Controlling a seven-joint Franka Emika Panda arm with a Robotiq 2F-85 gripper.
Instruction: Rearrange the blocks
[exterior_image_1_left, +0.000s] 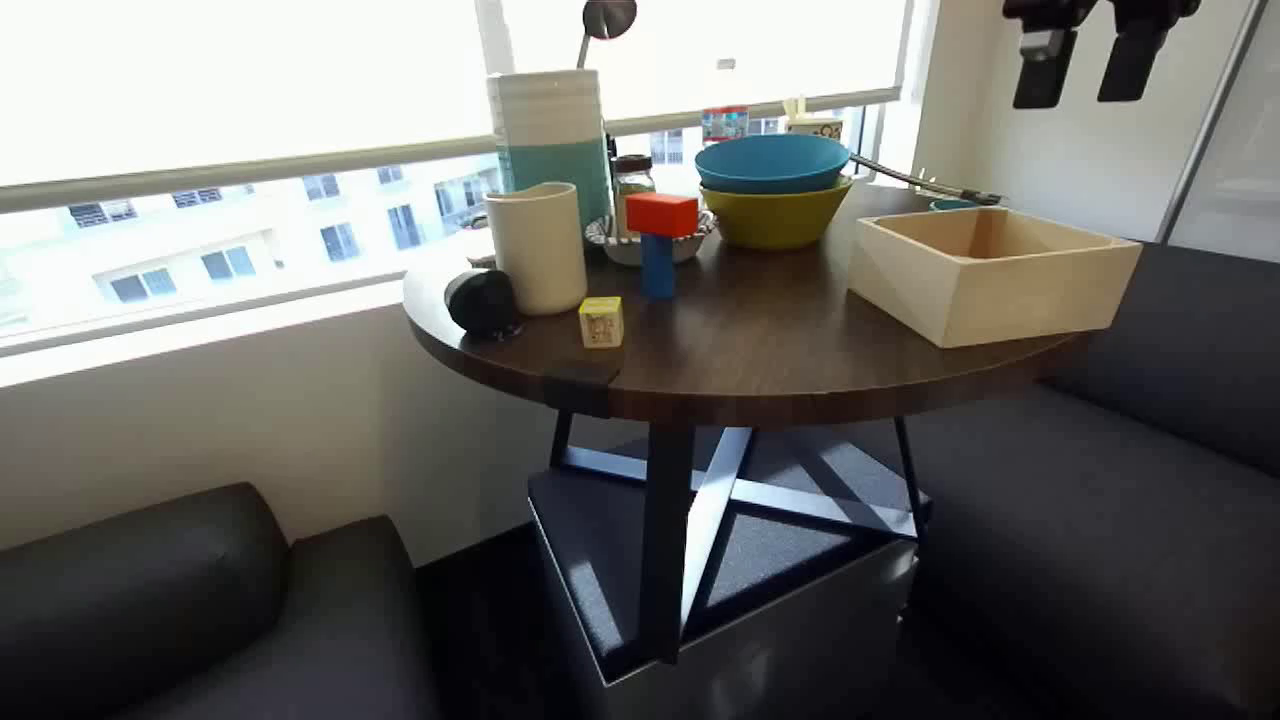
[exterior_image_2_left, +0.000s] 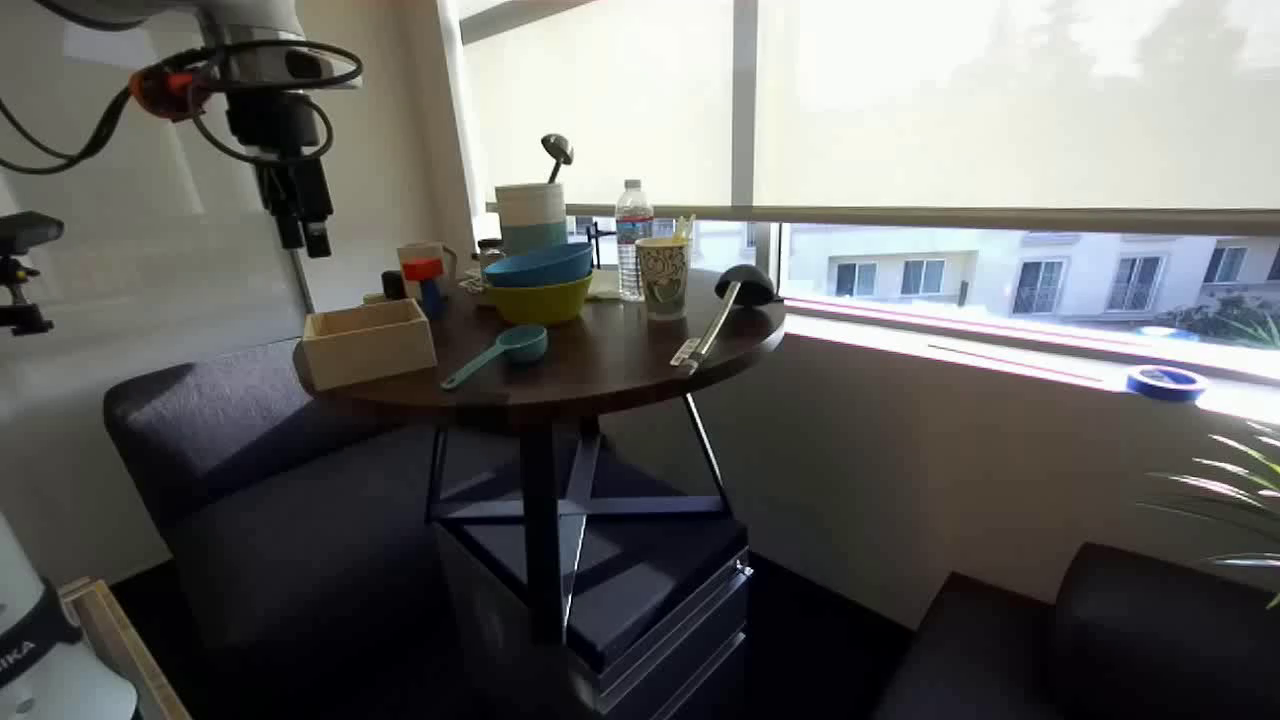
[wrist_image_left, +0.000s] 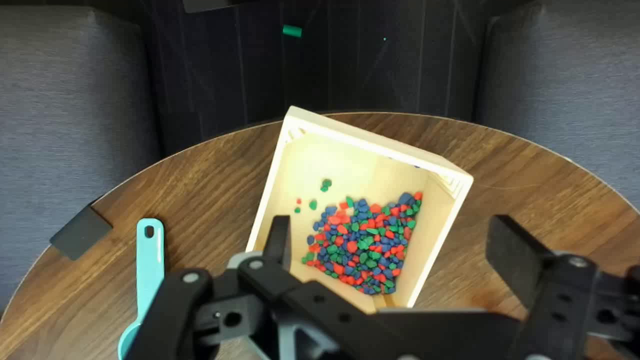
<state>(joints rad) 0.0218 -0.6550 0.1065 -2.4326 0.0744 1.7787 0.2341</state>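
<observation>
The gripper (exterior_image_1_left: 1083, 82) hangs spread wide and empty, high near the box (exterior_image_1_left: 1045, 295), so the clean play looks like crossing at height, then squarely pinching the red block (exterior_image_1_left: 662, 215), lying atop the upright blue block (exterior_image_1_left: 657, 268), yellow cube (exterior_image_1_left: 602, 325) near them, without toppling either.

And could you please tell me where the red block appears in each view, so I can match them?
In an exterior view: the red block, upper middle, sits atop the blue block, left of the wooden box.
In an exterior view: the red block, left of centre, above the right end of the wooden box.
Wrist view: not in it.
Shared landmark: the wooden box, in all three.
</observation>
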